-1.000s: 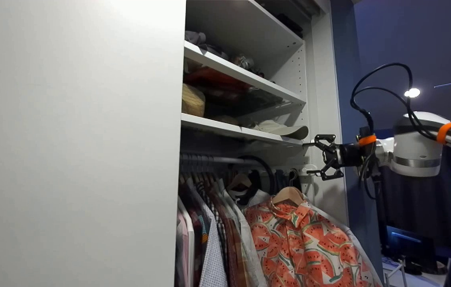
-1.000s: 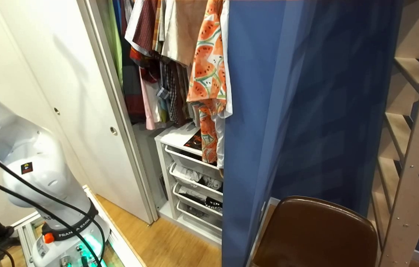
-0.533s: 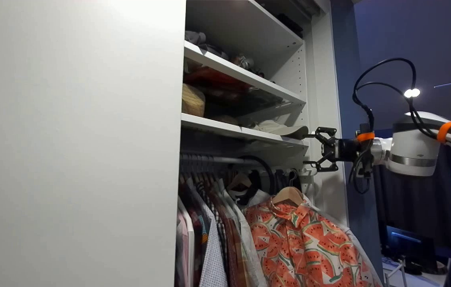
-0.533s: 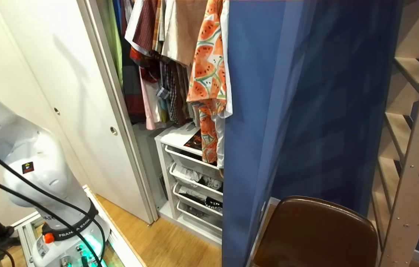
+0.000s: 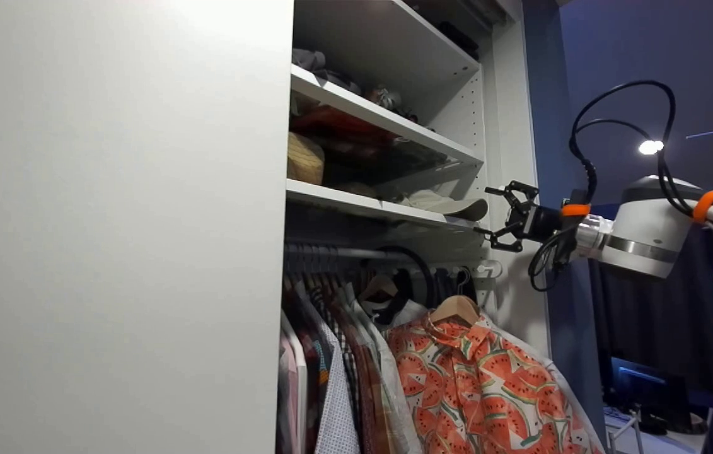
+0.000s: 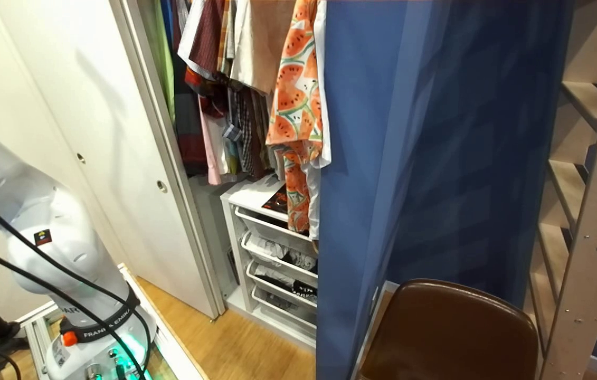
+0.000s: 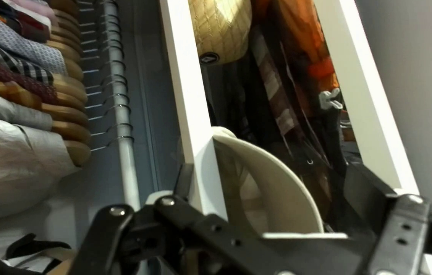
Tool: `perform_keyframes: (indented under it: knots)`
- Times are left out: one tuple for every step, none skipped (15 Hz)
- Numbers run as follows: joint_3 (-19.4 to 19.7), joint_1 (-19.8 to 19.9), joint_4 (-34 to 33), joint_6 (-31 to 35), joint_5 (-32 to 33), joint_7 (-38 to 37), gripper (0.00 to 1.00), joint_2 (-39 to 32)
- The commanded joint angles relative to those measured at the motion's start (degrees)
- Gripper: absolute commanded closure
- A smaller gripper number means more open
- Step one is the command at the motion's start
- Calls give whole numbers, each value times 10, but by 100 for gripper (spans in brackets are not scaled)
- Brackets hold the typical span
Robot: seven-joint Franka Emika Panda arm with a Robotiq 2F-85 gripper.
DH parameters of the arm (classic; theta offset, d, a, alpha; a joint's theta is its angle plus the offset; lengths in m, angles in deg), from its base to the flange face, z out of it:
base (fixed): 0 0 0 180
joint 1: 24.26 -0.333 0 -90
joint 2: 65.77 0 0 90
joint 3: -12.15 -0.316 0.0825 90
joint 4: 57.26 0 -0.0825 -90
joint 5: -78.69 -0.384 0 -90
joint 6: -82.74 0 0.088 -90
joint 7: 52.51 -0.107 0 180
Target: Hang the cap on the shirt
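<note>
Cap (image 5: 444, 203) on white shelf (image 5: 343, 197), just ahead of the pincer (image 5: 482, 209), jaws spread wide

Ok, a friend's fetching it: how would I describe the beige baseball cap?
In the open closet, above the pale clothes rail, runs a white shelf. At its right end, in an exterior view, lies the beige baseball cap: smooth curved brim, unlike the woven yellowish hat.
</note>
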Motion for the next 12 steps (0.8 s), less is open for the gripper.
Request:
perform_keyframes:
  knots:
    - [-20,-7,-27,97,-64,24,0,-17]
    - [-26,-11,-35,137,-94,43,0,-21]
    - [-28,-15,-41,156,-116,54,0,-24]
    - [-32,-18,-47,175,-135,70,0,-27]
    - [-34,-21,-53,184,-152,83,7,-30]
    - [-36,-23,-57,192,-165,95,28,-32]
    - [-36,-24,-58,192,-175,106,31,-34]
    - [-36,-24,-59,190,-181,114,33,-36]
    - [-36,-23,-57,183,-177,122,39,-37]
    - [-36,-20,-53,179,-163,123,46,-38]
    - [-36,-17,-49,177,-149,121,55,-38]
    - [-36,-16,-48,178,-143,120,61,-39]
